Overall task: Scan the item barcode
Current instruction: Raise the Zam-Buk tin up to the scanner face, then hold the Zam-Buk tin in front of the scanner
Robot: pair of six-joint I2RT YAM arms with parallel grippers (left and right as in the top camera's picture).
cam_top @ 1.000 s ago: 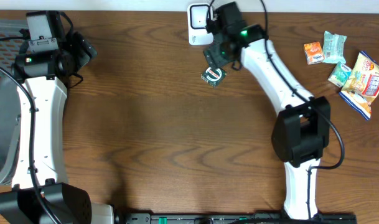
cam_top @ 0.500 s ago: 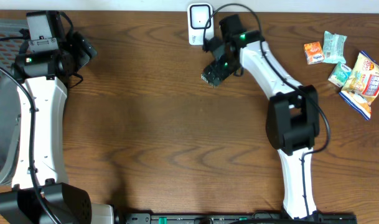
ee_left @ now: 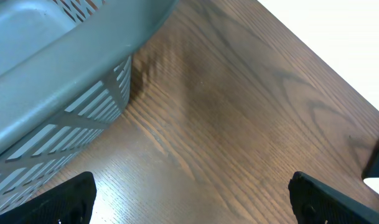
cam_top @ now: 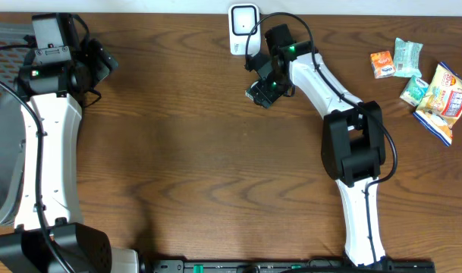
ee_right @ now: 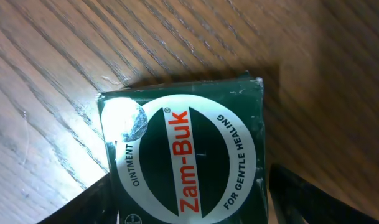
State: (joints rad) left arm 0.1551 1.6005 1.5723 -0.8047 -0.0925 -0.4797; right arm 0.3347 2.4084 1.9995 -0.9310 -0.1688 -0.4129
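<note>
Your dark green square Zam-Buk ointment box (ee_right: 183,168), its white roundel lettered in red, lay flat on the brown wooden table (ee_right: 338,74) between the right gripper (cam_top: 265,83) fingers; whether they gripped it could not be told; a second earlier that gripper hung nearer the white scanner (cam_top: 243,29), off the box; your left gripper (ee_left: 189,193) gaped wide, empty.

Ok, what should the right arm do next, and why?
Probably close the right tool on the green ointment box: its fingers straddle the box, which lies flat on the table, apparently not yet gripped, and the scanner stands nearby.
</note>
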